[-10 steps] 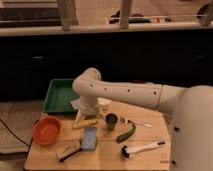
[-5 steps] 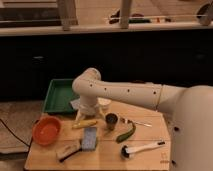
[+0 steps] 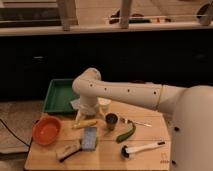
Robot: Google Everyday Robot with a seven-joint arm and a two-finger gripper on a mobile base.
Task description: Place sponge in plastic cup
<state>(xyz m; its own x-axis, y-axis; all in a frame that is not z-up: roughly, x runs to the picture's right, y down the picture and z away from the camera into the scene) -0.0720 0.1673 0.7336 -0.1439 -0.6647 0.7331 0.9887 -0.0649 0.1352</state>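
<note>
The blue-grey sponge lies flat on the wooden table, front centre-left. A pale round cup, which seems to be the plastic cup, stands behind the dark grey cup and is partly hidden by my arm. My gripper hangs down from the white wrist, just above a yellow object. It is behind the sponge and left of both cups. It does not touch the sponge.
An orange bowl sits at the table's left edge, with a green tray behind it. A tan brush lies left of the sponge. A green vegetable, a white dish brush and a thin utensil lie to the right.
</note>
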